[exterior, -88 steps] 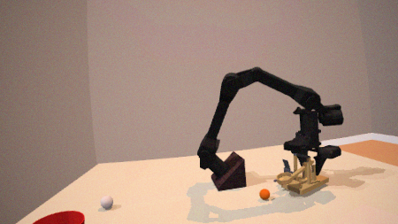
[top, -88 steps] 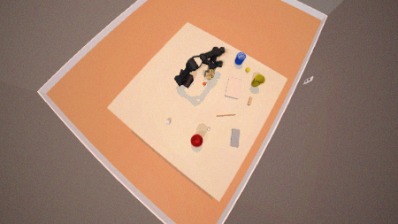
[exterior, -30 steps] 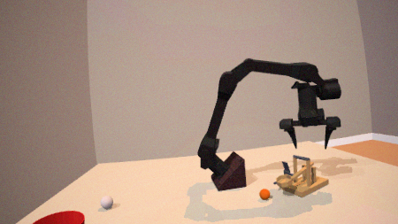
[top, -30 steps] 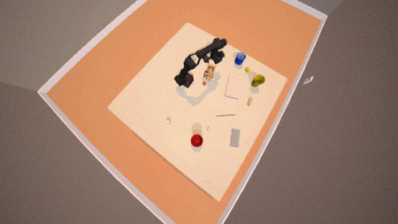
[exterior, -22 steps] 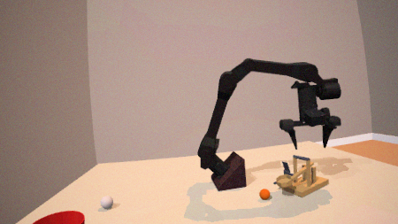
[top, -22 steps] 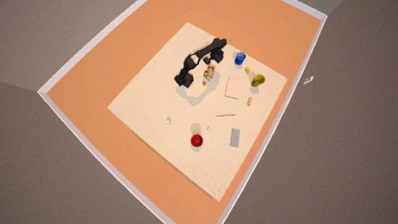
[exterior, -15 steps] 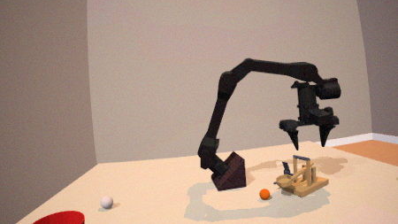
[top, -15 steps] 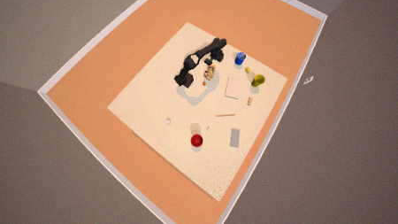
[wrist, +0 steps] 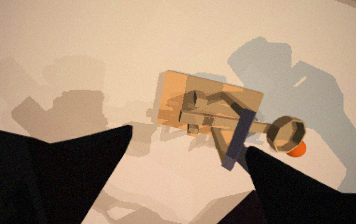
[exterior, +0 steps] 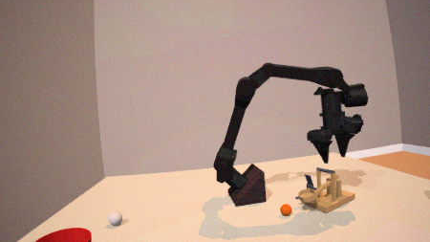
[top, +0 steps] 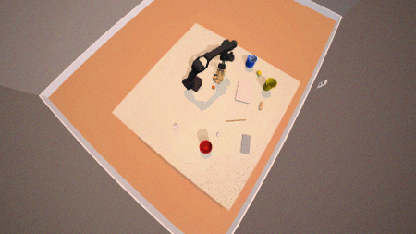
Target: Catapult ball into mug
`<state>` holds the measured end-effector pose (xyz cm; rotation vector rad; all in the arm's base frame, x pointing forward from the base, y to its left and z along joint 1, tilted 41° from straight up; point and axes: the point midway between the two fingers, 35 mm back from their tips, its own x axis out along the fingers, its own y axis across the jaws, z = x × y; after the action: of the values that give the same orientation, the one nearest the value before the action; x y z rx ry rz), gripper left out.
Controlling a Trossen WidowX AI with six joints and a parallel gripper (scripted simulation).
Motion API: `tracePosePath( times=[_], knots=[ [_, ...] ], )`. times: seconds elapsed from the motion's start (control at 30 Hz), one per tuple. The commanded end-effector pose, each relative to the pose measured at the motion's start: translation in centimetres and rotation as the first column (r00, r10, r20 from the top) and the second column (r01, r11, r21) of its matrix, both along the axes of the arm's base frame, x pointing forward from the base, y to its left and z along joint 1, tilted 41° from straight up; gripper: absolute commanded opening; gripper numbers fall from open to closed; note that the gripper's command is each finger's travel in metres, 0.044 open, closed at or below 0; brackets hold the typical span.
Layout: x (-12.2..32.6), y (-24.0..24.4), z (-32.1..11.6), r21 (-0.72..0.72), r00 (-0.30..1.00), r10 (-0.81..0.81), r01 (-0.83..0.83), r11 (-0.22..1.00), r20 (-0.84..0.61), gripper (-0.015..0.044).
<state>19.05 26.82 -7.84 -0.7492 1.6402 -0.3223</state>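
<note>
The wooden catapult (top: 218, 76) (exterior: 334, 203) (wrist: 172, 90) stands upright on the table, with its dark crossbar raised over the throwing arm. Its cup (wrist: 284, 135) looks empty and hangs out past the base on the side toward the orange ball. The orange ball (top: 214, 87) (exterior: 286, 209) (wrist: 299, 150) lies on the table just beyond the cup, partly hidden by it in the wrist view. The blue mug (top: 250, 61) stands some way from the catapult near the table's edge; it does not show in the other views. My gripper (exterior: 334, 159) (wrist: 190, 141) is open and empty, pointing down above the catapult without touching it.
A yellow ball (top: 259, 73) and an olive mug (top: 270, 84) stand near the blue mug. A flat pad (top: 243, 91), a thin stick (top: 236, 120), a grey block (top: 246, 144), a red mug (top: 205, 147) (exterior: 67, 236) and a white ball (top: 175, 127) (exterior: 116, 219) lie farther off.
</note>
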Motion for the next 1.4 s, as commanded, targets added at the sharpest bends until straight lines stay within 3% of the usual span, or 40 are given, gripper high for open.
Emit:
tracePosePath(
  times=[0.0,0.37,0.77,1.2,1.37],
  knots=[
    [-0.02,0.03,0.08,0.010,0.992,0.095,-0.095,0.995,-0.078,0.0440],
    [-0.05,0.07,0.19,0.084,0.876,0.378,-0.370,0.925,-0.300,0.0440],
    [-0.08,0.10,0.30,0.230,0.608,0.628,-0.604,0.763,-0.486,0.0440],
    [-0.11,0.14,0.42,0.434,0.209,0.782,-0.735,0.522,-0.587,0.0440],
    [-0.11,0.14,0.43,0.445,0.187,0.786,-0.738,0.508,-0.589,0.0440]
  ],
)
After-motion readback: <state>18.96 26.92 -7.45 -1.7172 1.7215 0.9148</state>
